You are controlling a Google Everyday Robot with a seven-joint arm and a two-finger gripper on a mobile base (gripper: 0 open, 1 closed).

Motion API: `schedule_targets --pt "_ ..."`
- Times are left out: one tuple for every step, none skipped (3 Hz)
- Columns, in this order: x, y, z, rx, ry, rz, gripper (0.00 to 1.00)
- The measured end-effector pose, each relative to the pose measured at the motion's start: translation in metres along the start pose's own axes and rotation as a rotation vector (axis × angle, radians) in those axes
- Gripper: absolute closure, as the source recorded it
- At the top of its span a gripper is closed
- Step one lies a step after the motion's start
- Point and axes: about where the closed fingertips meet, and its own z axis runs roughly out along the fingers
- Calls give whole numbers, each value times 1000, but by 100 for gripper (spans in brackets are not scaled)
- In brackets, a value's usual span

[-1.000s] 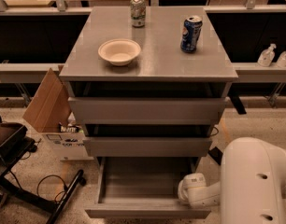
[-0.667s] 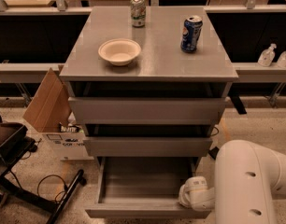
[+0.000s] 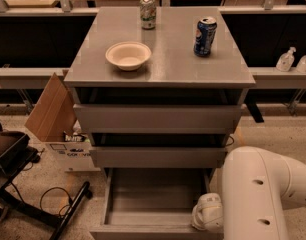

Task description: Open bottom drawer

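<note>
Down at the foot of the grey cabinet [image 3: 158, 59], the bottom drawer [image 3: 153, 196] stands pulled well out. It shows a shallow, plain grey tray, and its flat, handle-less front meets the lower edge of the view. The two drawer fronts above it sit further back. My gripper [image 3: 207, 218] is at the drawer's right front corner, beside my white arm [image 3: 263, 194]; how wide it stands I cannot tell. On top rest a white bowl [image 3: 128, 55], a pale can [image 3: 148, 12] and a blue can [image 3: 205, 36].
</note>
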Motion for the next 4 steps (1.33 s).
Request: schedule_targets --pt "0 29 -17 -51 28 8 100" --pt "0 34 -21 -62 34 8 100" --pt "0 34 -22 -62 34 8 84" --pt "0 35 -21 -63 34 8 61"
